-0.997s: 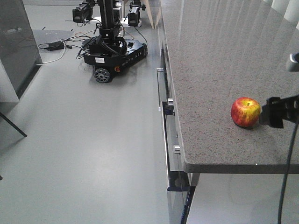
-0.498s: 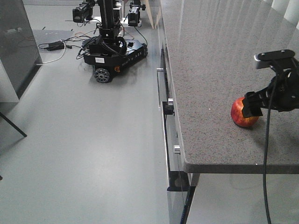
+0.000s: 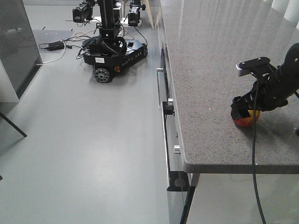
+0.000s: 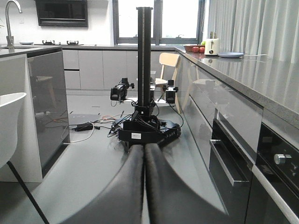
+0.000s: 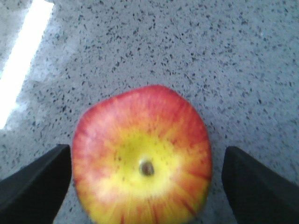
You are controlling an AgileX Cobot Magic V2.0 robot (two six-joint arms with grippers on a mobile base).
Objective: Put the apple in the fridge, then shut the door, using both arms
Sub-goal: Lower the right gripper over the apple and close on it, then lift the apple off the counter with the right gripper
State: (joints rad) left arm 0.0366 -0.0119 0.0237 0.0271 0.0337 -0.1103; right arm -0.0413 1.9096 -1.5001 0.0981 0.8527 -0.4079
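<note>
Right wrist view: the apple (image 5: 142, 170) sits stem up on the speckled grey bench (image 5: 233, 56), between the two spread fingers of the right pincer (image 5: 147, 186). The left pincer (image 4: 143, 154) has its fingers pressed together, holding nothing.

left claw (image 4: 144, 153) pressed together — wheeled robot (image 4: 145, 133) ahead

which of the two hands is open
The right black hand, its fingers spread either side of the round red-and-yellow apple; the left black hand has fingers pressed together.
</note>
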